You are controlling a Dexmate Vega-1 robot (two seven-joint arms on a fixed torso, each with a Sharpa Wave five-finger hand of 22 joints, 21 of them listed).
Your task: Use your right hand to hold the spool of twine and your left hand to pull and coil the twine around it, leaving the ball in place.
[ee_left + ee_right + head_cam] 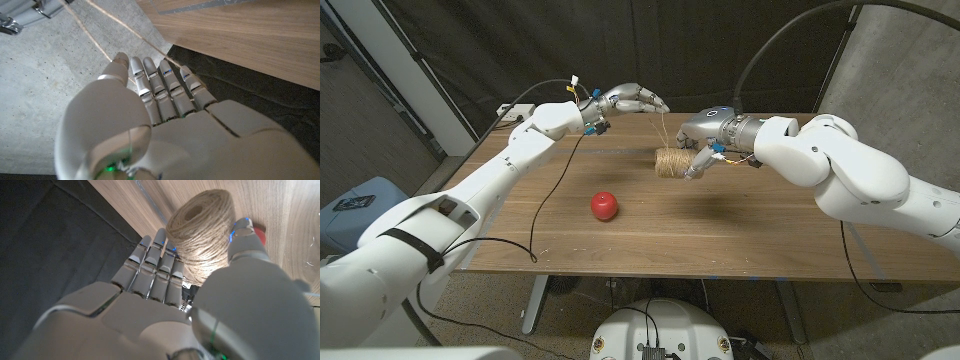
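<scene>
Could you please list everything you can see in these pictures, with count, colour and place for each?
spool of twine: one, tan, held above the table's far middle, on its side.
twine strand: one, tan, running up from the spool to the left hand.
ball: one, red, on the table nearer the robot than the spool, apart from it.
table: one, brown wood, across the middle of the head view.
black cable: one, hanging from the left arm across the table.
left hand: one, silver, raised over the table's far edge, holding the twine strand.
right hand: one, silver, gripping the spool.
</scene>
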